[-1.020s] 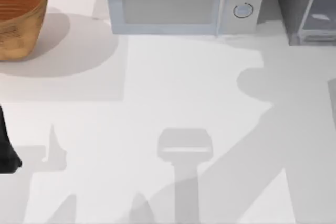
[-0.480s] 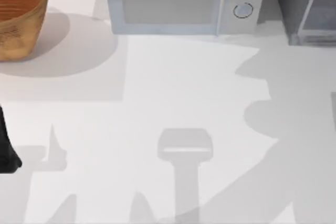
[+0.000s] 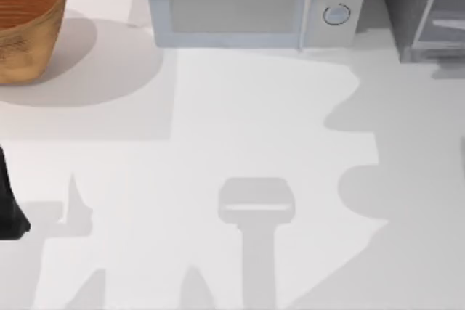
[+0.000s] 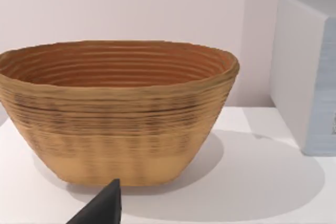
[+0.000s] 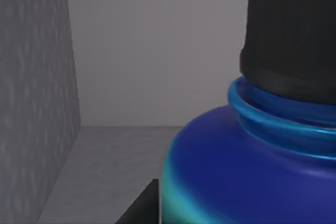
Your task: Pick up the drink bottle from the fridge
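top view: one fridge [image 3: 425, 9] at the table's [image 3: 240, 121] far right, one microwave [image 3: 251, 1], one basket [image 3: 25, 19] far left; the left arm [image 3: 9, 205] is parked at the left edge; left wrist view: one left gripper fingertip [image 4: 102, 208], its opening i cannot tell; right wrist view: one drink bottle [image 5: 252, 156], deep blue shoulder, black cap, inside the grey fridge; the right gripper's opening i cannot tell

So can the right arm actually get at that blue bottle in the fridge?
Probably yes. In the right wrist view the drink bottle looms right before the camera inside the fridge, with nothing between them.
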Robot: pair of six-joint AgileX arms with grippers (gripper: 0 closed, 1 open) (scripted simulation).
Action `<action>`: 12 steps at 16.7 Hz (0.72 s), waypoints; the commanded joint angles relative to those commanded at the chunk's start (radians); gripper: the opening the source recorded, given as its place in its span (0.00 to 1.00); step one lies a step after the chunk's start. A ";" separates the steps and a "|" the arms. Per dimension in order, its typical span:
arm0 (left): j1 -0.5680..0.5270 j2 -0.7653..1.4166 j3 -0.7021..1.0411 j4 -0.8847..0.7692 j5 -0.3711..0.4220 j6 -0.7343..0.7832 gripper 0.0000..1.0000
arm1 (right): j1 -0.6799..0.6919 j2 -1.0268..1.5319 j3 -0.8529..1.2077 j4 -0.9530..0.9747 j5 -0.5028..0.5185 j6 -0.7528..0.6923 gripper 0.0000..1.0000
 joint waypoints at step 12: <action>0.000 0.000 0.000 0.000 0.000 0.000 1.00 | 0.062 -0.554 -0.229 -0.296 0.052 -0.008 0.00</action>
